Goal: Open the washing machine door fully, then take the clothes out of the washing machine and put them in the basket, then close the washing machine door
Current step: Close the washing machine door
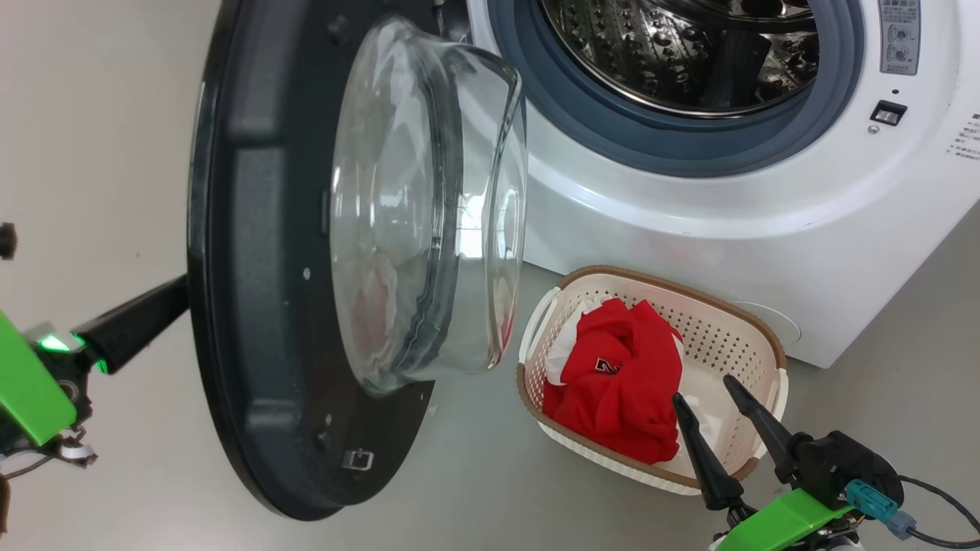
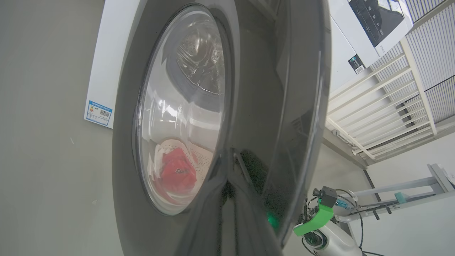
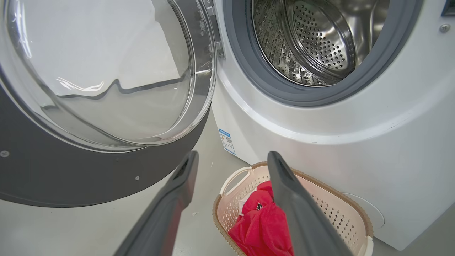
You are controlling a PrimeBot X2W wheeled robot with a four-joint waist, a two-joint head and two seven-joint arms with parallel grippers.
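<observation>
Left gripper (image 1: 162,305): at the far left of the head view; its dark fingers lie together as one bar, holding nothing, and the tip passes behind the door's rim.
Washing machine door (image 1: 253,268): swung wide open and standing edge-on to the robot; its glossy black outer face is turned towards the left gripper and its inner face towards the machine.
Contact: the left wrist view shows the fingers close against the outer face; whether they touch it cannot be told.
Glass bowl window (image 1: 429,199): bulges from the inner face to the right, towards the opening.
Hinge side: the door's far edge, next to the washing machine (image 1: 689,222); the free edge is the near one, low in the head view.
Drum (image 1: 681,53): bare perforated steel where it shows, with no fabric in it.
Clothes (image 1: 620,383): a red heap with white parts, lying inside the basket.
Basket (image 1: 720,337): on the floor just in front of the machine, below the opening and to the right of the door.
Right gripper (image 1: 703,390): fingers spread apart and empty, poised over the near rim of the basket, on the door's inner side.
Deciding relation: the door lies to the right of the left gripper, with the opening beyond it; a push to the right from that arm would probably swing the door closed.
Nearer arm: the left.
Risk: whether the swinging door clears the basket cannot be judged.
</observation>
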